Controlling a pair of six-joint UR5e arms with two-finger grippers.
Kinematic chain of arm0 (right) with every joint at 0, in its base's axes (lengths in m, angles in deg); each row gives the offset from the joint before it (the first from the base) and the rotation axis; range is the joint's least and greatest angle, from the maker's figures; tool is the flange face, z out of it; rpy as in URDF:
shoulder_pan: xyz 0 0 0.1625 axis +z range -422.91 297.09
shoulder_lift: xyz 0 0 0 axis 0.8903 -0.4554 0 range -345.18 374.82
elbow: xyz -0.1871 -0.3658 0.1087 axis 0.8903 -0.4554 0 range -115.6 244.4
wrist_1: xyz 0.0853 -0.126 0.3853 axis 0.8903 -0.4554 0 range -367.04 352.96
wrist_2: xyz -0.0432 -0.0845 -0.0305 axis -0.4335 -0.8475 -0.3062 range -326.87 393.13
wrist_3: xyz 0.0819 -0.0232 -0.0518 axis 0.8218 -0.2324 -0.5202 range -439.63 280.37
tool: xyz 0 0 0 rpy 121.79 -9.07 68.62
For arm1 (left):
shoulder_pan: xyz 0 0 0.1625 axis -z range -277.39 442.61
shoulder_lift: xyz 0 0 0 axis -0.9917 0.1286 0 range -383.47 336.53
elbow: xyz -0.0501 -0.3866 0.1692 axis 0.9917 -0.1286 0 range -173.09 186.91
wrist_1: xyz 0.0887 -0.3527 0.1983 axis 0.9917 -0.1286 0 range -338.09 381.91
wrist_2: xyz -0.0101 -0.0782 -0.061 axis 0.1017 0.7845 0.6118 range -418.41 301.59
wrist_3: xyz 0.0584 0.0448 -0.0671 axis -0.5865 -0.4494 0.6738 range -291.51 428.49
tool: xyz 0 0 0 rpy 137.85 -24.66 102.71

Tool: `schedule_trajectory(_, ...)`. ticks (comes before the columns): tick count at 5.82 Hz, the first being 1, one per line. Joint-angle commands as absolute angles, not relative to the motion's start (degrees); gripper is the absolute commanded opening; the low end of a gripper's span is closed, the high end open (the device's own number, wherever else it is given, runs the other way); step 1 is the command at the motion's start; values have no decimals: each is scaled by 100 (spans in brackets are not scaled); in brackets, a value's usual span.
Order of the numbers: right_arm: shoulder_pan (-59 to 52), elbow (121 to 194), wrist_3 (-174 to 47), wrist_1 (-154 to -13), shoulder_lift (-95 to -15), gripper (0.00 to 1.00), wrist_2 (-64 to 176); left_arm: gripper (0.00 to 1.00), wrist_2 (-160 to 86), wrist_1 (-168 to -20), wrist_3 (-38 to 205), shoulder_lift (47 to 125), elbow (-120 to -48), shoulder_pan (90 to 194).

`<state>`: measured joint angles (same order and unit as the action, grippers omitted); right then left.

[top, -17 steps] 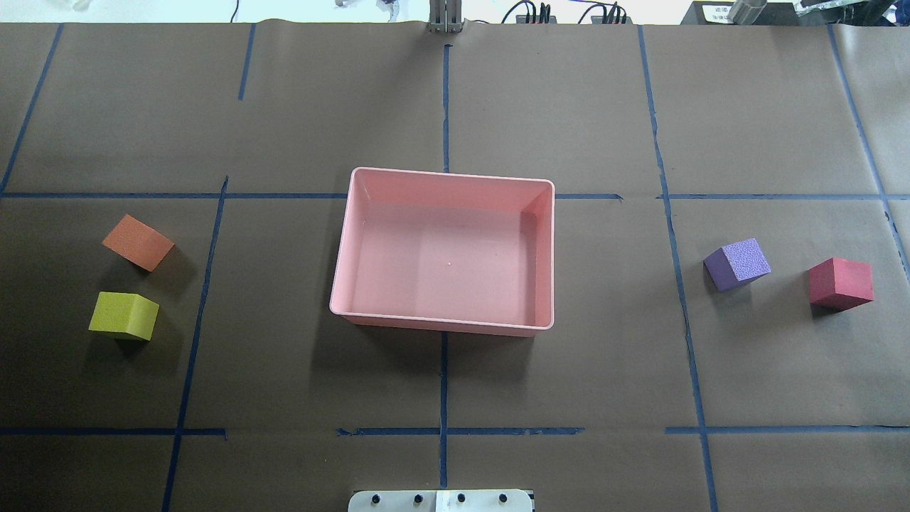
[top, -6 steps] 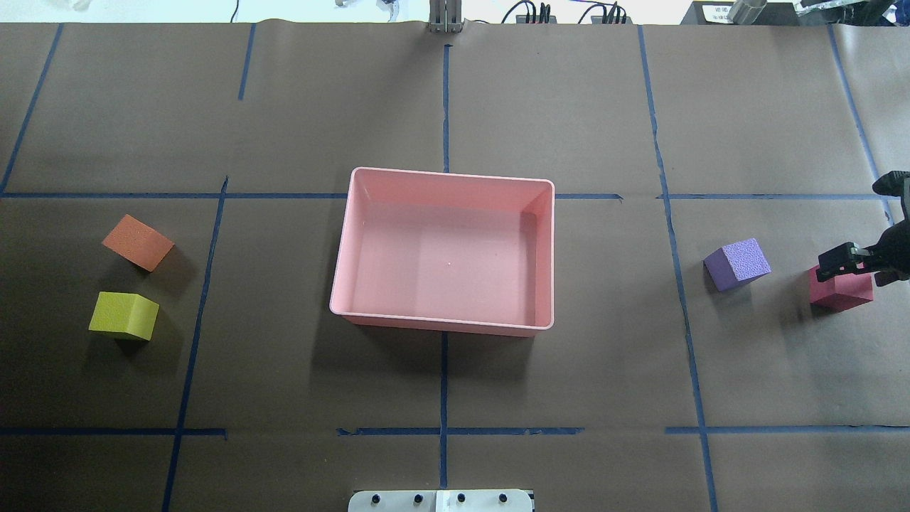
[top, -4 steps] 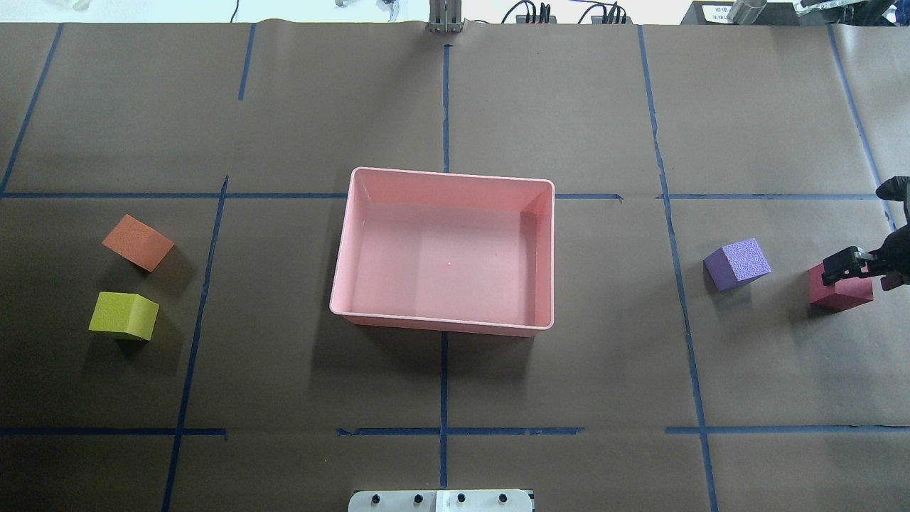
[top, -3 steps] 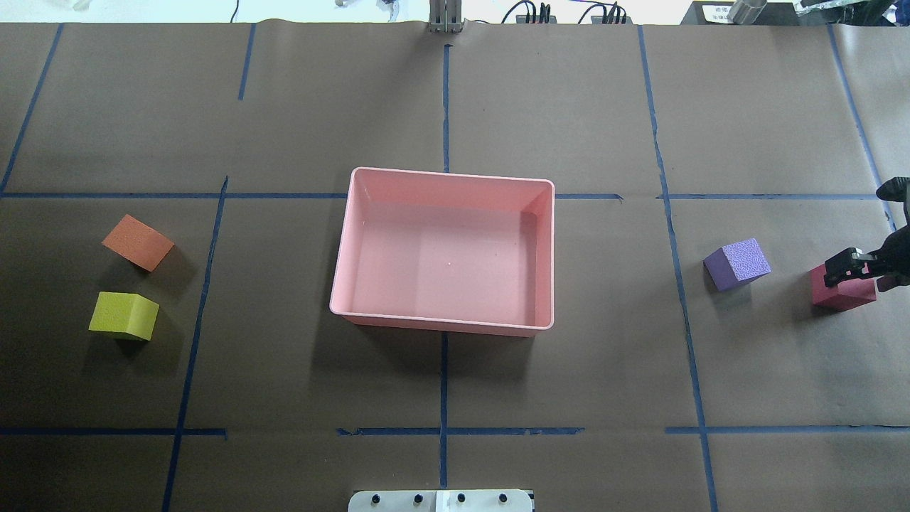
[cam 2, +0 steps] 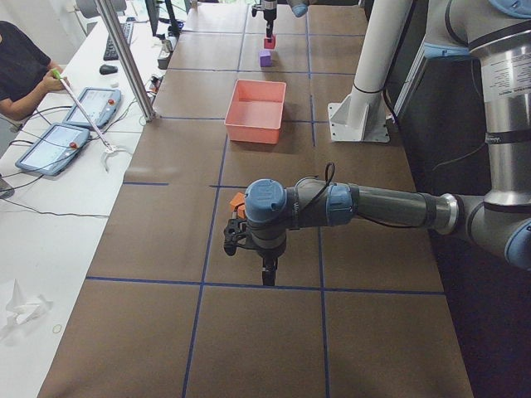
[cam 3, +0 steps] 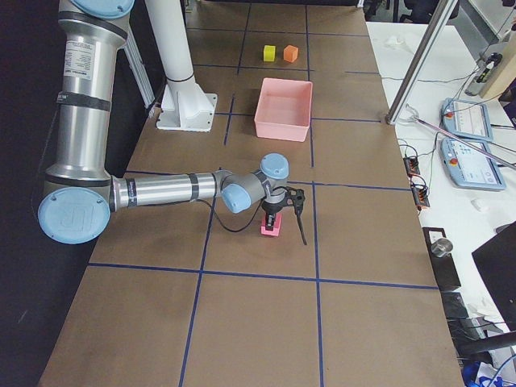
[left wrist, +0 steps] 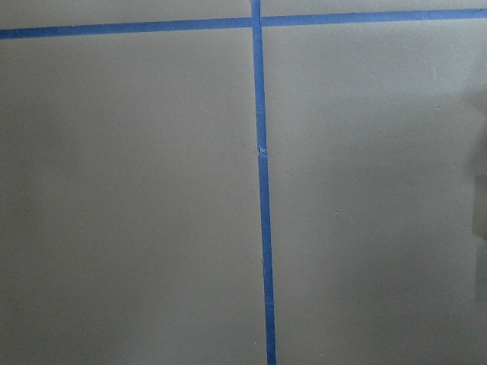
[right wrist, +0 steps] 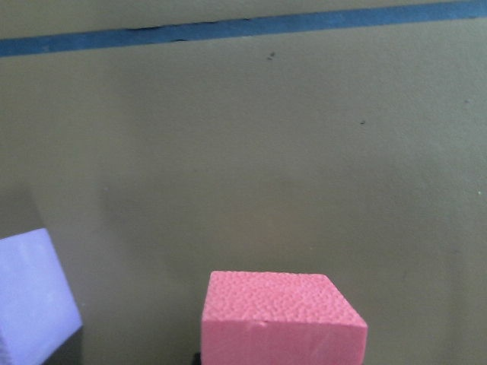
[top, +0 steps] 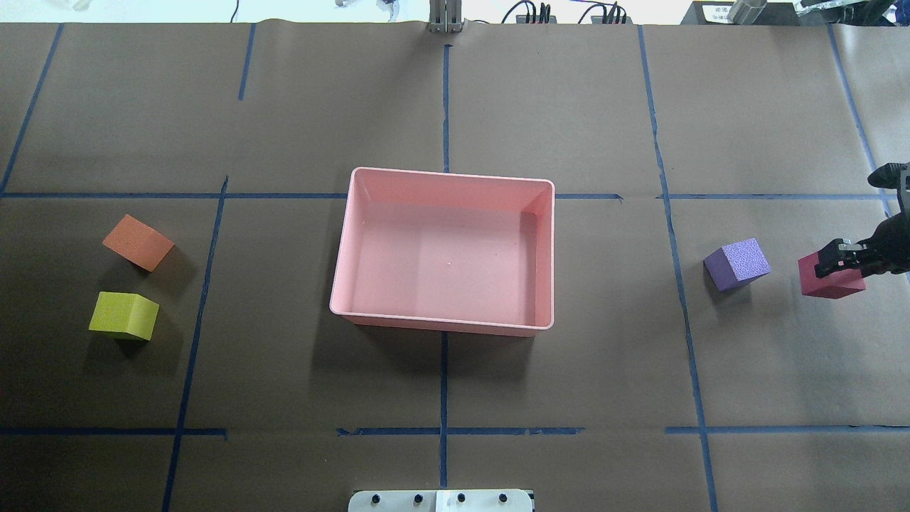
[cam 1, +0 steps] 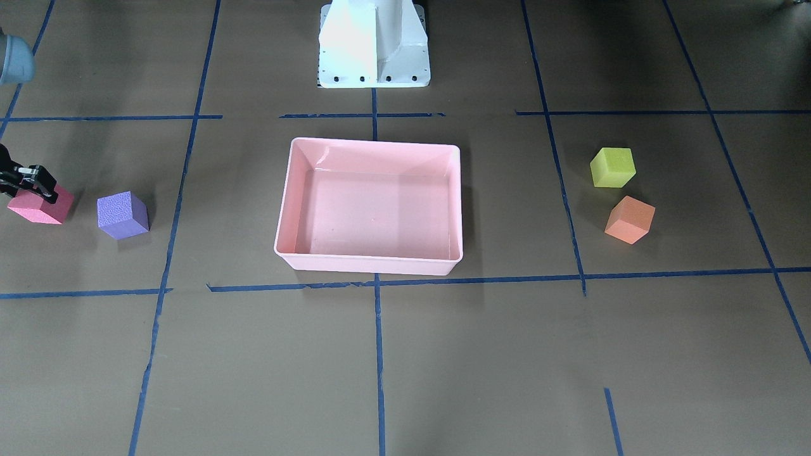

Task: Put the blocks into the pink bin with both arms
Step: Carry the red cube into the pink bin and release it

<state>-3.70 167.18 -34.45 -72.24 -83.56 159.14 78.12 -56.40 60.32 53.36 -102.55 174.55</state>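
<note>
Right gripper point(cam 3: 273, 219) on red-pink block point(cam 3: 270, 230)

Red block point(top: 828, 286) held — 3 outside bin point(top: 448, 173)

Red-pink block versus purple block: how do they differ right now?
The red-pink block is gripped by the right claw; the purple block lies free on the brown paper. The purple block is nearer the pink bin; the red-pink block is farther out. Their colours differ. Both are small cubes of like size, outside the bin.
</note>
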Motion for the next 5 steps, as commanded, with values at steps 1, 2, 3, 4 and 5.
schedule_trajectory(1,-593,17773,-3437,-7279,-8336,0,15846,100,7949,-5640,6041,5335,-10243,17455)
schedule_trajectory(2,-717,17986,-3428,-7340,-8005,0,15846,100,7949,-5649,6032,5335,-10251,17455)
schedule_trajectory(3,-980,18223,-3106,-8176,-7366,0,15828,100,7958,-5649,6032,5335,-10252,17455)
schedule_trajectory(4,-1365,18496,-2833,-9628,-6385,0,15793,100,7958,-5649,6032,5335,-10243,17455)
schedule_trajectory(5,-1813,18481,-2709,-10496,-5540,0,15410,100,7958,-5640,6032,5344,-10234,17446)
